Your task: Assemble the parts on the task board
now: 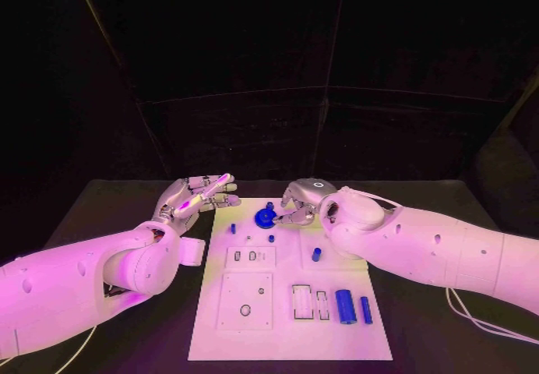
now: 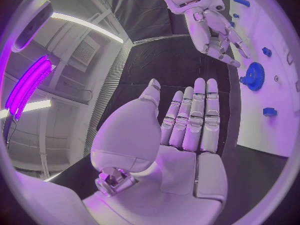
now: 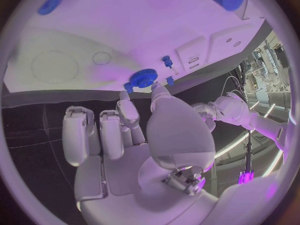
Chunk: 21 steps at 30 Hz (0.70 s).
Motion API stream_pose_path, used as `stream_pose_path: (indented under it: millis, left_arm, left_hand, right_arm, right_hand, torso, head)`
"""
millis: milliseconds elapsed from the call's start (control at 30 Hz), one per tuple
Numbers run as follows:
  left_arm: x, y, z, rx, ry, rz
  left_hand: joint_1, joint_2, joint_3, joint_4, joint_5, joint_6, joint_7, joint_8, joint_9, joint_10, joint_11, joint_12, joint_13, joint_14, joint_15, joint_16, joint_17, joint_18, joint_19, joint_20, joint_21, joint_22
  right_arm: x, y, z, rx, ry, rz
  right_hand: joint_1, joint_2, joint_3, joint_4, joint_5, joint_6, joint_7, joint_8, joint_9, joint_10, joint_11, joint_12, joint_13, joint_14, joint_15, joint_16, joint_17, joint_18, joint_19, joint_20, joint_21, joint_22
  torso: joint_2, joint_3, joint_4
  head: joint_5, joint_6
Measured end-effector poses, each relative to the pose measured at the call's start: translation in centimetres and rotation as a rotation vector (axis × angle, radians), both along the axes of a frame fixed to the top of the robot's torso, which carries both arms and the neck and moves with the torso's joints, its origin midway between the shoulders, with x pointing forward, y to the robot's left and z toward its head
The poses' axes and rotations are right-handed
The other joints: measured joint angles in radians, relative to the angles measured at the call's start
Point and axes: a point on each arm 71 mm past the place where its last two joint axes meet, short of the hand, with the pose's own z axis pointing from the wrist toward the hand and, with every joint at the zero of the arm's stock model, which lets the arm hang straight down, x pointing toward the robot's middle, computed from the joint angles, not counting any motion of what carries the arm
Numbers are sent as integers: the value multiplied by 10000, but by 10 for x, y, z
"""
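R hand (image 1: 301, 204) at blue gear (image 1: 266, 217) over white task board (image 1: 281, 327), black table (image 1: 438, 343); L hand (image 1: 200, 196) released.

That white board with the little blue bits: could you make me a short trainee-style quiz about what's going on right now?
1. True or false: the left hand holds a blue part.
2. Which hand is at the round blue toothed gear? A left, B right, C neither.
3. Fill in: the two blue cylinders lie at the white task board's near ____ corner, in the head view.

Key: 1 false, it is open beside the board. 2 B. 3 right.
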Motion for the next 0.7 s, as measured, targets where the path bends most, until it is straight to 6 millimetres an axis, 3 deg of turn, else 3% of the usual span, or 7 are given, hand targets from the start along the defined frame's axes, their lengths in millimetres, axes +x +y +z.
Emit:
stream_pose_path:
  millis: [133,333,567,700]
  left_arm:
    - [0,2,0,16,1,43]
    - [0,4,0,31,1,82]
    - [2,2,-1,32,-6,64]
    - [3,1,-1,38,-14,60]
  left_hand:
    - [0,0,0,0,0,0,0,0,0,0,0,0,0,0,0,-12,0,-1,0,0,0,0]
    - [0,0,18,-74,0,3,3,0,-1,0,0,0,1,0,0,-38,22,-1,0,0,-58,-11]
    - [52,52,27,-138,0,92,-15,0,0,92,-19,0,1,0,0,-77,57,-2,44,-45,-77,-23]
    - [52,52,27,-138,0,92,-15,0,0,91,-19,0,2,0,0,-77,56,0,80,-8,-76,-22]
  right_arm:
    - [-4,-34,4,799,-68,-203]
    - [-8,-101,6,2316,733,-572]
    - [-8,-156,6,3700,1377,-800]
    - [-5,-171,5,4078,1515,-860]
  right_hand:
    - [696,49,-112,-226,-71,74,-71,18,14,145,-40,177,158,0,-1,0,0,0,0,0,0,0]
    - [2811,96,320,-1534,-494,402,-139,88,35,85,-128,91,120,0,-1,-61,-1,-1,-200,-58,-74,0]
    - [3096,-82,357,-1905,-139,486,-159,88,34,85,-128,78,128,0,-1,-61,-1,0,-272,-55,-113,0]
    - [3190,-97,386,-1992,-83,486,-159,88,15,86,-128,56,112,0,0,-61,-1,1,-272,-55,-113,0]
  torso:
    - [-8,-6,-10]
    - [-25,-8,-48]
    - [-59,35,-120]
    - [-59,58,-127]
  head:
    - [-5,40]
    - [-38,106]
    - [-110,160]
    - [-154,165]
